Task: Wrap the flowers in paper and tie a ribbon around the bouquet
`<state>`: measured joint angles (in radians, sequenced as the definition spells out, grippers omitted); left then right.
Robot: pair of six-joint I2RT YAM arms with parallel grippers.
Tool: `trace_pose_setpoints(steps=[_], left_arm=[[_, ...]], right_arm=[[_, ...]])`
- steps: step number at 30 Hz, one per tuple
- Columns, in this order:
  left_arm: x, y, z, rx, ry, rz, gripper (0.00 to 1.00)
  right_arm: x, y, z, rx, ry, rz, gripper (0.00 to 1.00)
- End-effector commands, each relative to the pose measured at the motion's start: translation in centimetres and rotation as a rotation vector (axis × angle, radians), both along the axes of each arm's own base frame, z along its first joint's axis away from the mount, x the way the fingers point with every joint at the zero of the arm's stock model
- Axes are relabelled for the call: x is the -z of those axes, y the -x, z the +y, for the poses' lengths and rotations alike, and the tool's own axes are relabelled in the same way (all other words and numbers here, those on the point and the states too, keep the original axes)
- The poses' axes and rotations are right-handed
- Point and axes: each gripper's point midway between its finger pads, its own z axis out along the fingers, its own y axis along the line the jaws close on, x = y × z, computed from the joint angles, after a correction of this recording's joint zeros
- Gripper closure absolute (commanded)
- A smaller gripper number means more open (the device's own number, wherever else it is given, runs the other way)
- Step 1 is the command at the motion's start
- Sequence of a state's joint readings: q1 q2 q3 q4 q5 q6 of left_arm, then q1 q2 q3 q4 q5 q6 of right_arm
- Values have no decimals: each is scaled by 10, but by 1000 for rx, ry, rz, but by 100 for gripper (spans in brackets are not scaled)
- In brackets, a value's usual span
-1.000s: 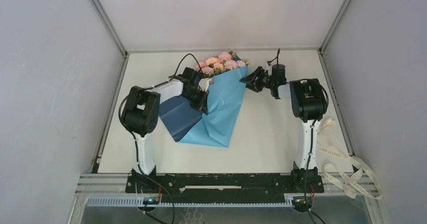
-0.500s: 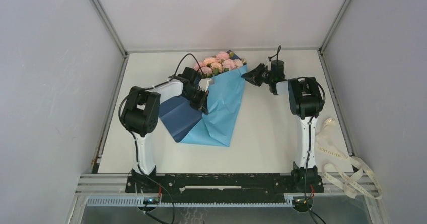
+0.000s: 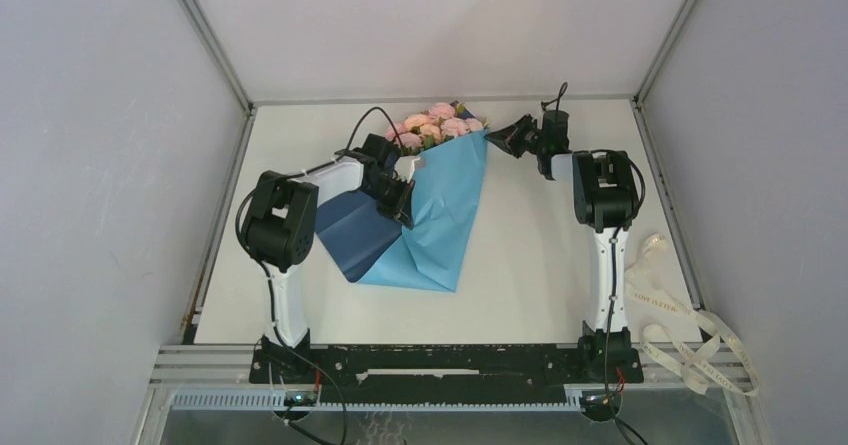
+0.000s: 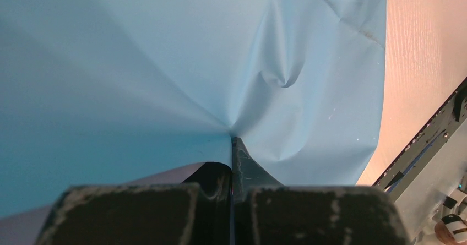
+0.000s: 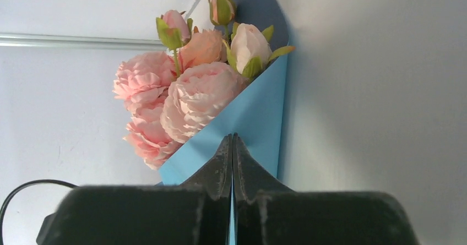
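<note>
— Where your right claw (image 5: pixel 232 139) sits, what's it got?
— Nothing, shut by the paper (image 5: pixel 259 113) edge; flowers (image 5: pixel 193 104) just past its tips, far side of table (image 3: pixel 540 265). Your left claw (image 4: pixel 232 146) pinches paper mid-sheet.

Hidden stems, unreadable print
Light-blue paper sheet (image 5: pixel 259 118) hides the stems of the pale pink artificial roses (image 5: pixel 198 104); lettering on the narrow cream-white ribbon (image 3: pixel 668 303) is too small.

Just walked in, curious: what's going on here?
Pale pink artificial roses are being wrapped in a large light-blue paper sheet. The left gripper is shut on a fold of the sheet. The right gripper is shut on nothing at its top edge beside the blooms. The cream-white printed ribbon lies untouched at the right edge of the table.
</note>
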<state>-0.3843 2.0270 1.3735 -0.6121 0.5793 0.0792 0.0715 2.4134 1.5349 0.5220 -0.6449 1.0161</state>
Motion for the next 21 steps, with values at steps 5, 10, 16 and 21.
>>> trace_pose_setpoints(steps=[5, 10, 16, 21], left_arm=[[-12, -1, -4, 31, 20, -33, 100], [-14, -1, -4, 29, 21, -40, 100], [-14, -2, -3, 27, 16, -42, 100], [-15, -2, -2, 24, 13, -44, 100]], right_arm=[[-24, -4, -14, 24, 41, -75, 82], [-35, 25, -28, 46, 78, -77, 30], [-2, 87, 7, -100, 123, 27, 28], [27, 112, 28, -150, 99, 107, 28]])
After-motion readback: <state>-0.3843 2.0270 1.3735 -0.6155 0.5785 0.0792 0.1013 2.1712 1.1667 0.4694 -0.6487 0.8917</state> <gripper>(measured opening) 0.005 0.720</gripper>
